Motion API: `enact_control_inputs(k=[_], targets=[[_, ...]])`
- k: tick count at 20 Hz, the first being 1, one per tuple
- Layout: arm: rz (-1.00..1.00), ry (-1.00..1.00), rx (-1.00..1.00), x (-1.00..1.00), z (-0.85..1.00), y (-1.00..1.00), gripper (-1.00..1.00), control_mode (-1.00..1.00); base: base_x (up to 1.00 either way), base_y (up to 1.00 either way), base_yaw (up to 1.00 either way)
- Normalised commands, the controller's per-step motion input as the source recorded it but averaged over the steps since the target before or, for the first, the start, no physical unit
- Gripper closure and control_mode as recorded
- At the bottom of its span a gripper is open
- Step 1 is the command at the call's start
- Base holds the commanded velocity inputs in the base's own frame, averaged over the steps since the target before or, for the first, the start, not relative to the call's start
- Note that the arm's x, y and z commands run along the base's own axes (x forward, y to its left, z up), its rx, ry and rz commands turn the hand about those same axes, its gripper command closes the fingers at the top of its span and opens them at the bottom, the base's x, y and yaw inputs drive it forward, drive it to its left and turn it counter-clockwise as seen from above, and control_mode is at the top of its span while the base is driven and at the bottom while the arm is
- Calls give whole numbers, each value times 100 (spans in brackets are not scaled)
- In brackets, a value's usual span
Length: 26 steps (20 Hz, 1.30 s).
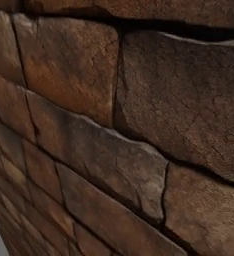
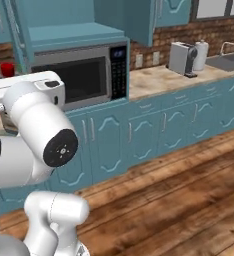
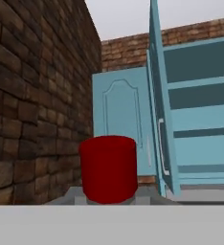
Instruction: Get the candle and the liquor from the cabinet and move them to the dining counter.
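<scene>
Now gripping the liquor bottle with the round red cap (image 3: 108,167), tool pinched almost shut on it, just outside the open teal-blue wall cabinet (image 3: 200,110). Keep upright, back away slowly, stay off the brown brick wall (image 3: 32,95).

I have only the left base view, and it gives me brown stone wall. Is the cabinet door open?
Observer: Yes. In the hand view the teal-blue cabinet door with a silver handle stands open, edge-on.
Operator: And the liquor?
Observer: A round red cap, seemingly the bottle's, stands very near the hand camera, low in the middle.
Operator: What else is in the room?
Observer: The right base view has a silver microwave set among teal cabinets.
</scene>
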Motion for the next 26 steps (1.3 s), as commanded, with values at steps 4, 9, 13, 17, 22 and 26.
enact_control_inputs(k=[4, 9, 13, 17, 22, 26], targets=[[0, 0, 0, 0, 0, 0, 100, 100, -57, -47, -32], [0, 0, 0, 0, 0, 0, 100, 100, -51, -63, -25], [0, 0, 0, 0, 0, 0, 100, 100, -34, -73, -19], [0, 0, 0, 0, 0, 0, 100, 100, -18, -78, -15], [0, 0, 0, 0, 0, 0, 100, 100, -6, -83, -12], [0, 0, 0, 0, 0, 0, 100, 100, 0, -86, -10]])
